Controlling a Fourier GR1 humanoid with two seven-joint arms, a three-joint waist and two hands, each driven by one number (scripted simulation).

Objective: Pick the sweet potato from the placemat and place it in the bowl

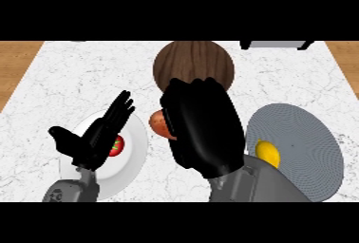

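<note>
My right hand [200, 126] is raised over the middle of the counter, its fingers curled round the orange-brown sweet potato [159, 123], which peeks out at the hand's left side. The brown wooden bowl [193, 59] lies just beyond the hand; the hand's fingertips cover its near rim. The round grey placemat [301, 137] sits to the right, partly behind my right forearm. My left hand [95, 135] rests open at the lower left, fingers up.
A yellow lemon [268, 153] lies on the placemat near my right forearm. A white plate [133, 156] under my left hand holds a red tomato [116, 146]. A dark-legged object [277, 44] shows at the far right edge.
</note>
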